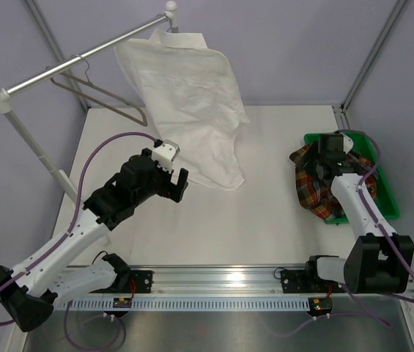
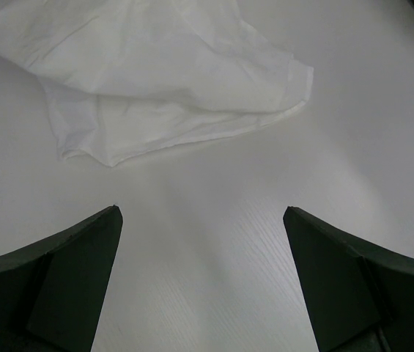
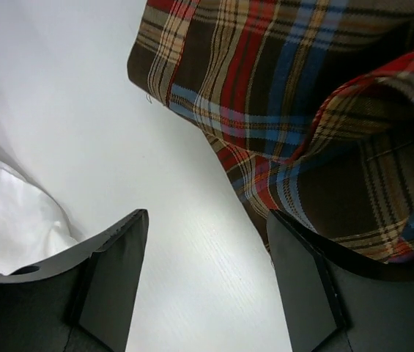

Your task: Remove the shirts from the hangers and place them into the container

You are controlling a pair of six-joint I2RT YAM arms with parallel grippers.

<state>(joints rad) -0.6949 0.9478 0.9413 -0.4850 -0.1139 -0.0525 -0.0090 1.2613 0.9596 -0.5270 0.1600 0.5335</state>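
The off-white shirt (image 1: 188, 95) hangs from the rail's far end, and its hem (image 2: 155, 81) rests on the table. Its hanger is hidden inside it. An empty wire hanger (image 1: 100, 94) hangs further left on the rail. My left gripper (image 1: 175, 186) stands open just left of the hem, with only bare table between its fingers (image 2: 203, 213). The plaid shirt (image 1: 316, 187) lies bunched in the green container (image 1: 386, 187) and spills over its left rim. My right gripper (image 1: 322, 158) is open above that spill (image 3: 302, 95), with nothing between its fingers (image 3: 207, 216).
The silver rail (image 1: 82, 62) on white posts crosses the back left corner. A metal frame post (image 1: 342, 110) stands behind the container. In the right wrist view, part of the white shirt (image 3: 9, 213) shows at the far left.
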